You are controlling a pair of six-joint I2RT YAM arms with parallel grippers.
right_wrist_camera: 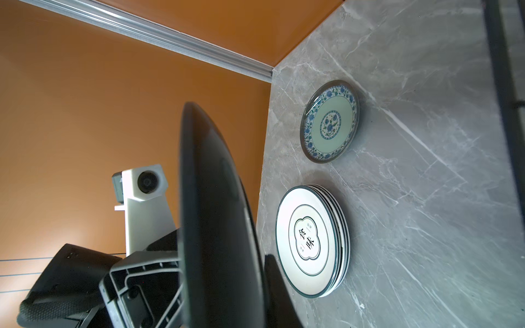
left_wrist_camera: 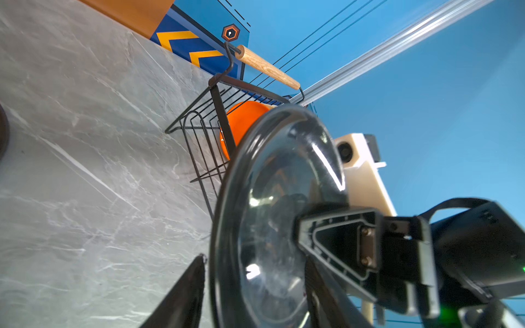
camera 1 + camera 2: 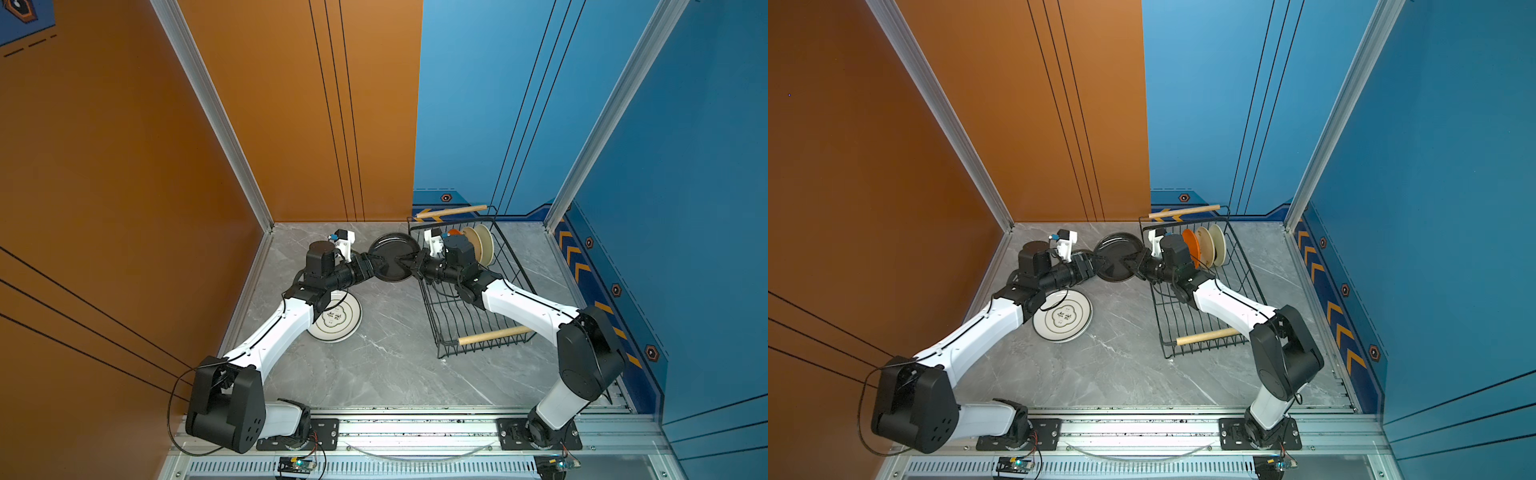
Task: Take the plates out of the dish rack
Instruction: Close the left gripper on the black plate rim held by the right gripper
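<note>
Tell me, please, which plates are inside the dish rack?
Three stand upright at the far end of the dish rack: an orange plate, then two cream plates. The right arm crosses over the rack's middle, so anything beneath it is hidden.

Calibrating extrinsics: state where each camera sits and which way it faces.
Top views: high at the front, looking down on table, dish rack, left gripper, right gripper.
Left wrist: on left arm, facing the dish rack; own jaws, right gripper show.
Right wrist: on right arm, facing stacked white plates; left gripper shows.
Shared: the black plate, in every view.
</note>
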